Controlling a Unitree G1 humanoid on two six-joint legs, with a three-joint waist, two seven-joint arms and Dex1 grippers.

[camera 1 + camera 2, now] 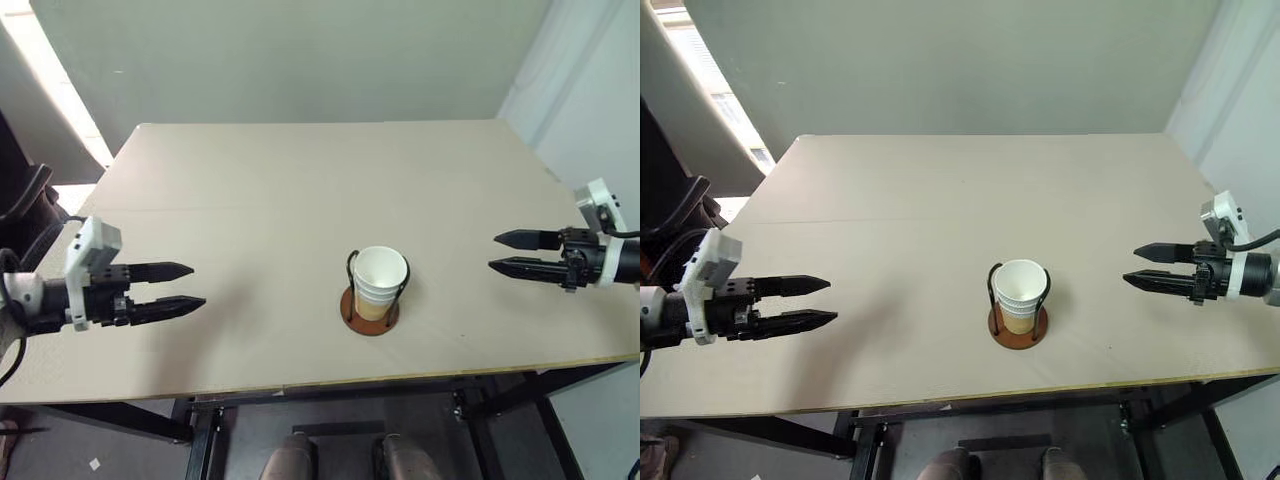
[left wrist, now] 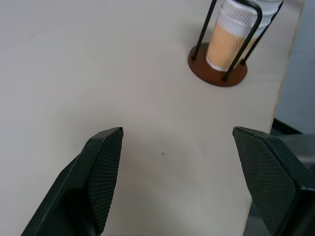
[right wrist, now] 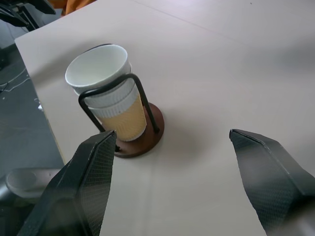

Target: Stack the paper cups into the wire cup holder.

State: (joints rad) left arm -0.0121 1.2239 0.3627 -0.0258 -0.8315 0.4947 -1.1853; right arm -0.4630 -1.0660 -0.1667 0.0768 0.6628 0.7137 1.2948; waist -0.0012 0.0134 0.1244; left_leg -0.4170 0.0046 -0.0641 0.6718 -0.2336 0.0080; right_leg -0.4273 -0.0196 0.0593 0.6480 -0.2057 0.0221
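Observation:
The paper cups [image 1: 379,281] stand nested in one stack inside the wire cup holder [image 1: 370,318], on its reddish-brown base near the table's front edge. The black wire loops rise on both sides of the stack. In the right wrist view the cups [image 3: 106,93] show white rims and a tan lower band, with the holder [image 3: 147,135] under them. My left gripper [image 1: 192,286] hovers open over the table well to the left of the holder. Far to the right of the holder, my right gripper [image 1: 496,251] is open too, pointing toward it. Both hold nothing.
The beige table [image 1: 300,190] stretches back to a grey wall. Its front edge [image 1: 330,385] runs just before the holder. A dark object [image 1: 25,200] stands beyond the table's left edge.

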